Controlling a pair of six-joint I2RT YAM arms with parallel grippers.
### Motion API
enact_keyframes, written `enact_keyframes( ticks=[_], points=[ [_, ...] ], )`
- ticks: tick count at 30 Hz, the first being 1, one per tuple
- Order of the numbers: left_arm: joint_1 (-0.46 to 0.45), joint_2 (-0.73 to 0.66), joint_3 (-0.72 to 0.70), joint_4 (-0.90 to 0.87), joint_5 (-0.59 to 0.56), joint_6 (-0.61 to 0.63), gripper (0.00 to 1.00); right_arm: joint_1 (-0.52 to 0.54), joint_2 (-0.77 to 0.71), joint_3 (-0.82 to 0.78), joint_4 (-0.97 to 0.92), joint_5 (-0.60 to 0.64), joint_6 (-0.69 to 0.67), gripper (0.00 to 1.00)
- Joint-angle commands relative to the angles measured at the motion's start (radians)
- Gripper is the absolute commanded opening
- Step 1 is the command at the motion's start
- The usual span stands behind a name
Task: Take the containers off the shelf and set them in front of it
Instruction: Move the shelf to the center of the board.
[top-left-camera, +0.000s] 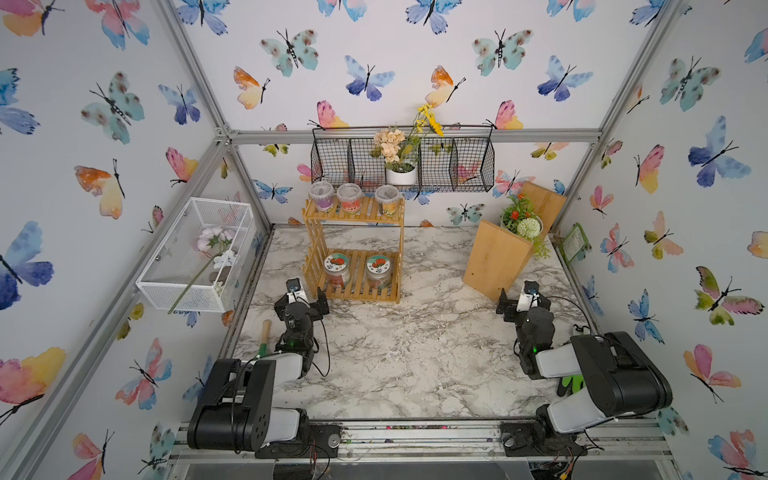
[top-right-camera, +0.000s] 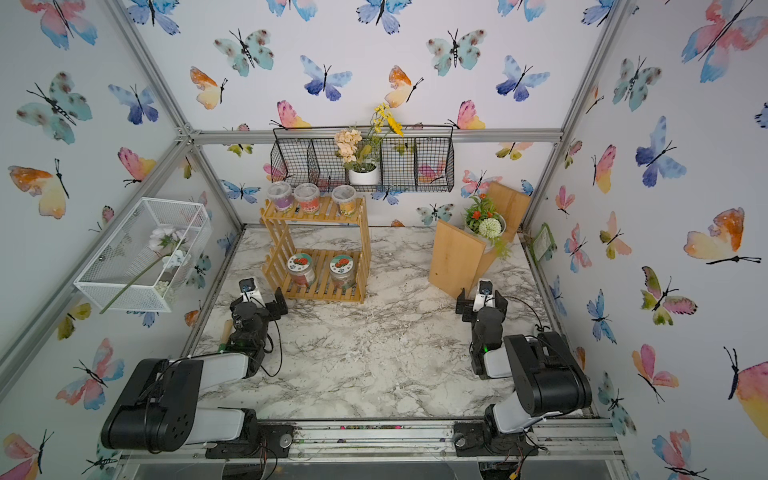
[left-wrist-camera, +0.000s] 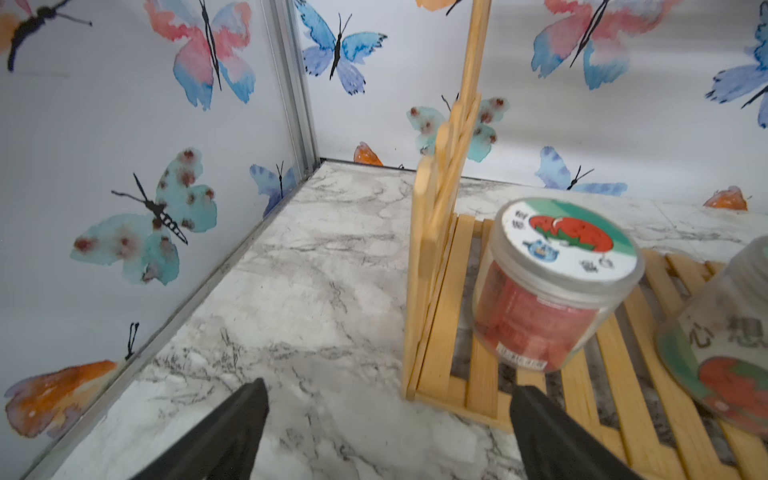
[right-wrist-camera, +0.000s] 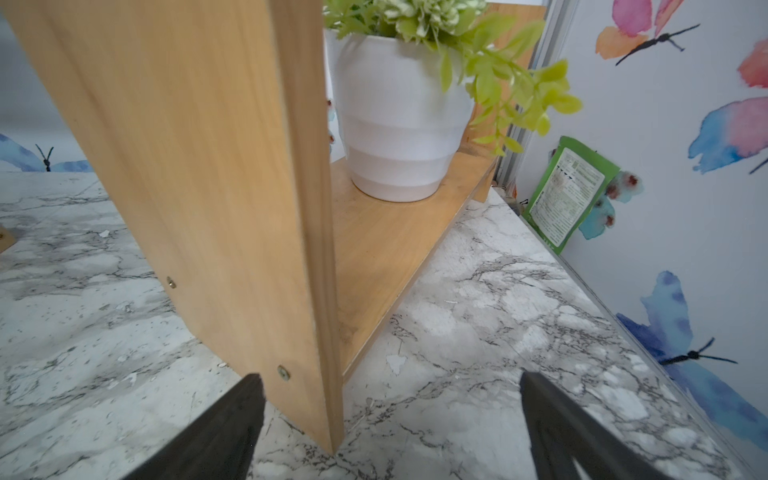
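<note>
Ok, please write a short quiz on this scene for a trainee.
1. How many small clear plastic lidded cups stand on the two-tier bamboo shelf's top tier?
2. True or false: the left tool and the right tool are both open and empty.
3. The white flower pot with yellow flowers stands: A in the black wire wall basket; B on the shelf's lower tier; C on the marble table.
Key: 1 three; 2 true; 3 A.

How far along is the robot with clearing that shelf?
Nothing looks done: the purple cup, red cup and yellow cup sit on the bamboo shelf's top tier, two jars on the bottom. In hand: nothing; the left gripper hovers open near a jar, the right gripper open. All five remain.
</note>
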Motion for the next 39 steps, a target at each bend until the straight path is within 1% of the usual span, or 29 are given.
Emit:
enact_keyframes(
  ticks=[1, 5, 7, 9, 14, 17, 20, 24, 26, 28, 33, 39],
  points=[
    [0.0, -0.083, 0.051, -0.174, 0.022, 0.012, 0.97, -0.002, -0.119, 0.093, -0.248, -0.043, -0.003, 0.98],
    [0.0, -0.139, 0.121, -0.343, 0.069, 0.014, 0.97, -0.001, -0.232, 0.146, -0.435, -0.086, 0.033, 0.98],
    [0.0, -0.164, 0.153, -0.404, 0.083, 0.008, 0.97, 0.001, -0.263, 0.209, -0.592, -0.09, 0.076, 0.98],
    [0.0, -0.185, 0.183, -0.475, 0.104, 0.005, 0.96, 0.017, -0.281, 0.273, -0.733, -0.1, 0.086, 0.98],
    [0.005, -0.234, 0.253, -0.62, 0.135, 0.007, 0.95, 0.134, -0.376, 0.347, -0.928, -0.071, 0.059, 0.98],
    [0.021, -0.243, 0.291, -0.69, 0.191, 0.008, 0.95, 0.197, -0.4, 0.401, -1.027, -0.073, 0.08, 0.98],
    [0.039, -0.241, 0.331, -0.743, 0.23, 0.003, 0.95, 0.261, -0.396, 0.44, -1.082, -0.082, 0.103, 0.98],
    [0.072, -0.211, 0.4, -0.804, 0.282, 0.006, 0.95, 0.344, -0.337, 0.515, -1.122, -0.138, 0.15, 0.98],
    [0.099, -0.18, 0.444, -0.846, 0.343, 0.003, 0.94, 0.413, -0.274, 0.585, -1.151, -0.142, 0.159, 0.98],
    [0.115, -0.147, 0.493, -0.899, 0.377, -0.003, 0.94, 0.47, -0.2, 0.669, -1.192, -0.141, 0.171, 0.98],
    [0.119, -0.089, 0.59, -1.007, 0.37, 0.011, 0.93, 0.538, -0.059, 0.847, -1.227, -0.186, 0.247, 0.98],
    [0.119, -0.03, 0.662, -1.066, 0.324, 0.026, 0.93, 0.571, 0.088, 1.038, -1.31, -0.245, 0.345, 0.98]
  ],
)
